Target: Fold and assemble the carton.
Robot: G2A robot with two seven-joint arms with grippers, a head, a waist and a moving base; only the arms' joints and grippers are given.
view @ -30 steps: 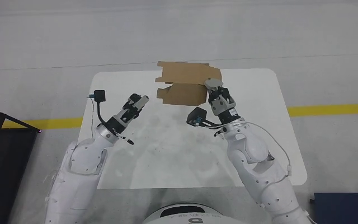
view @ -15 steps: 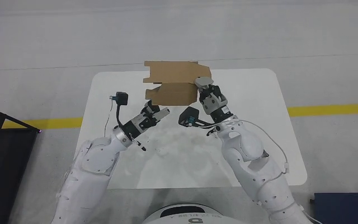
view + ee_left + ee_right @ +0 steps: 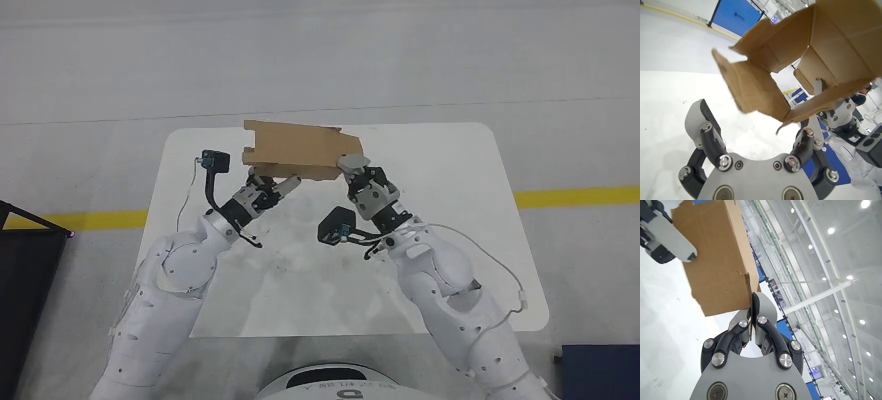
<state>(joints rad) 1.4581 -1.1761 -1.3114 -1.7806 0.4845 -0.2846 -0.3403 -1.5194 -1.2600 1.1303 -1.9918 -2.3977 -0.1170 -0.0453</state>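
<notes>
The carton [image 3: 292, 148] hangs in the air over the table's 12 o'clock edge, its long side running from 9 to 3 o'clock. You can count it as opened out: seen from the left wrist, the walls stand apart as a rough tube, but the end flaps splay loose and no end looks closed, so by my reading the folding and tucking are all left to do. The right gripper [image 3: 352, 166] is clamped on a thin panel edge at the carton's 3 o'clock end and carries it. The left gripper [image 3: 275, 187] sits just under the 9 o'clock end with its jaws spread wide; one finger lies against the broad brown face, holding nothing. Watch the loose flap edges pointing down between those fingers, since they could catch. Past 12 o'clock the table [image 3: 450, 200] ends at the floor, so your working room lies toward 6 o'clock, over the white top between the two arms.
</notes>
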